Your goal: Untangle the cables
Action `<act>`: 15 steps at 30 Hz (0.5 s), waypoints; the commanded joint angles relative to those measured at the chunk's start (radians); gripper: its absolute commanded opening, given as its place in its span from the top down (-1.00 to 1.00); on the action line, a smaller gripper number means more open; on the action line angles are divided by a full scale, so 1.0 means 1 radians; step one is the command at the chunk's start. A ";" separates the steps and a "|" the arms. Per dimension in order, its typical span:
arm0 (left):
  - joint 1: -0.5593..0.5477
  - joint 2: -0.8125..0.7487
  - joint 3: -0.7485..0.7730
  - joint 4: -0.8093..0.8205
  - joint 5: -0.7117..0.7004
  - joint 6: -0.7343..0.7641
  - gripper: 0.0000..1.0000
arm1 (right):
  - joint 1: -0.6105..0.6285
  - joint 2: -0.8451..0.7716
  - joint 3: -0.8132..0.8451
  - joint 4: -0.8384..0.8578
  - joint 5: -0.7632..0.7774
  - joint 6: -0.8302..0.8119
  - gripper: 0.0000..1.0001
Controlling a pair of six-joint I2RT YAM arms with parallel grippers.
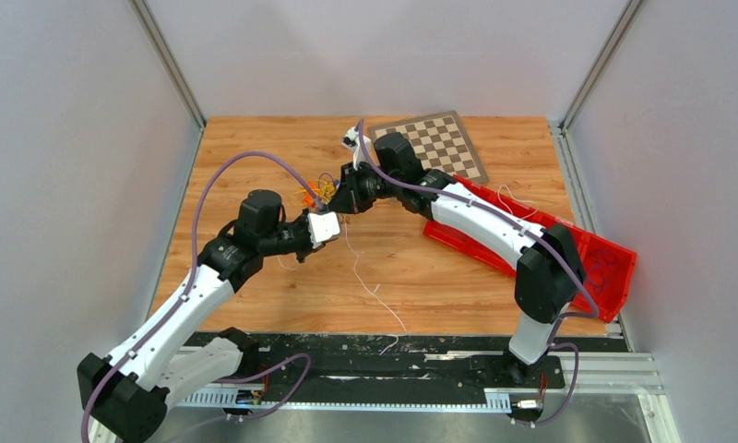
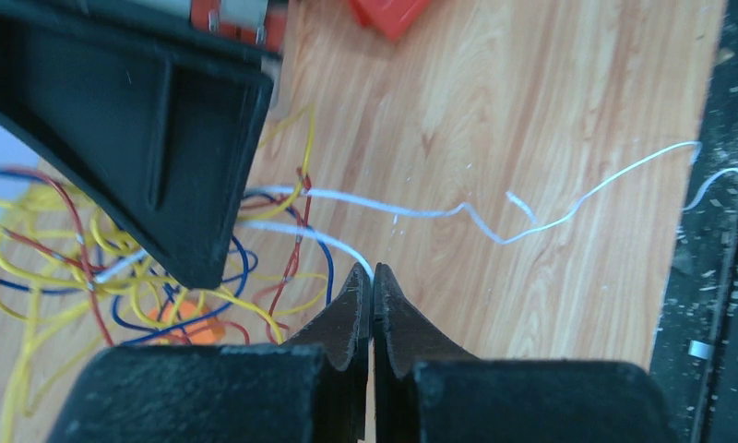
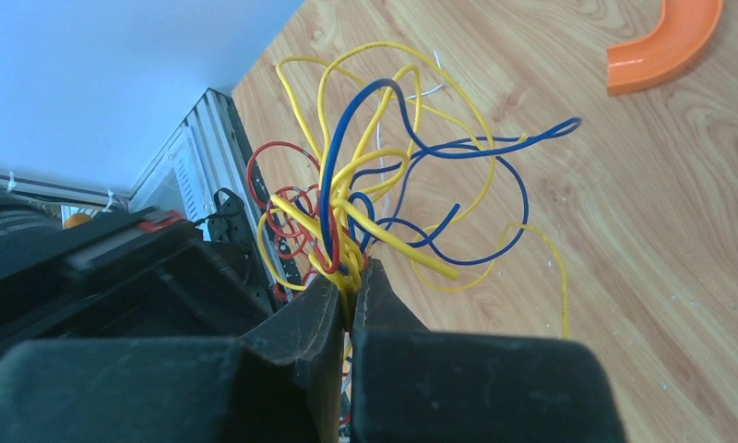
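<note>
The cables form a tangle of thin yellow, red and blue wires held up over the wooden table. My right gripper is shut on the base of this bunch, with yellow strands pinched between its fingertips. A white cable runs out of the tangle and across the wood toward the near edge. My left gripper is shut on one end of this white cable, right beside the right gripper. The two grippers almost touch at the table's middle.
A chessboard lies at the back right. A red tray sits along the right side under the right arm. An orange curved piece lies on the wood. A black strip borders the near edge.
</note>
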 commanded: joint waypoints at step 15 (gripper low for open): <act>-0.153 -0.014 0.343 -0.215 0.390 -0.053 1.00 | -0.130 0.165 0.115 0.049 -0.010 0.005 0.73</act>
